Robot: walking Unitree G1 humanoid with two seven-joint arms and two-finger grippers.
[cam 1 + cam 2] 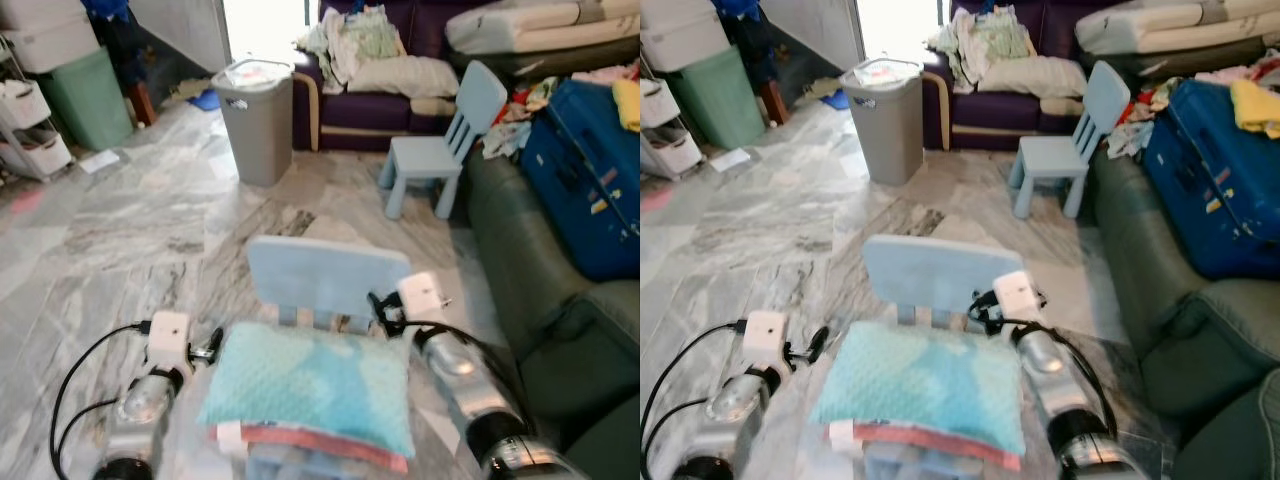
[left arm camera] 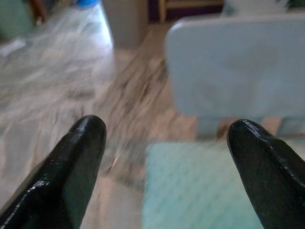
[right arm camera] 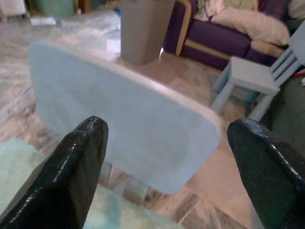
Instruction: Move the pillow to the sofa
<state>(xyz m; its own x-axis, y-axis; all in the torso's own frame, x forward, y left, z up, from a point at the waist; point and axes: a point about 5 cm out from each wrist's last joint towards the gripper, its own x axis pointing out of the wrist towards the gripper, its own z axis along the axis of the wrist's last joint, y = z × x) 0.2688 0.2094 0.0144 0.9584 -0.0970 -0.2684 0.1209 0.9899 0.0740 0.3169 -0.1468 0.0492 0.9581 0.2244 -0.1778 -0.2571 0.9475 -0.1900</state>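
A teal pillow (image 1: 315, 385) lies at the bottom centre of the head camera's frame, resting on the seat of a small pale-blue chair (image 1: 328, 280) with a red-edged cushion (image 1: 320, 447) showing under its near edge. The left gripper (image 2: 164, 167) sits just beside the pillow's left edge, its two black fingers spread apart with nothing between them; the right gripper (image 3: 164, 162), at the pillow's upper right corner, is likewise spread wide and empty, facing the chair's backrest. The pillow appears not yet lifted, so by these pictures the task is at its start: grasping, carrying and setting down all seem to remain. A grey-green sofa (image 1: 520, 290) runs down the right edge of the frame, part of it taken up by a blue suitcase (image 1: 585, 175); a purple sofa (image 1: 375, 105) heaped with laundry stands at the top centre, with a grey bin (image 1: 255, 120) and a second blue chair (image 1: 440, 145) nearby.
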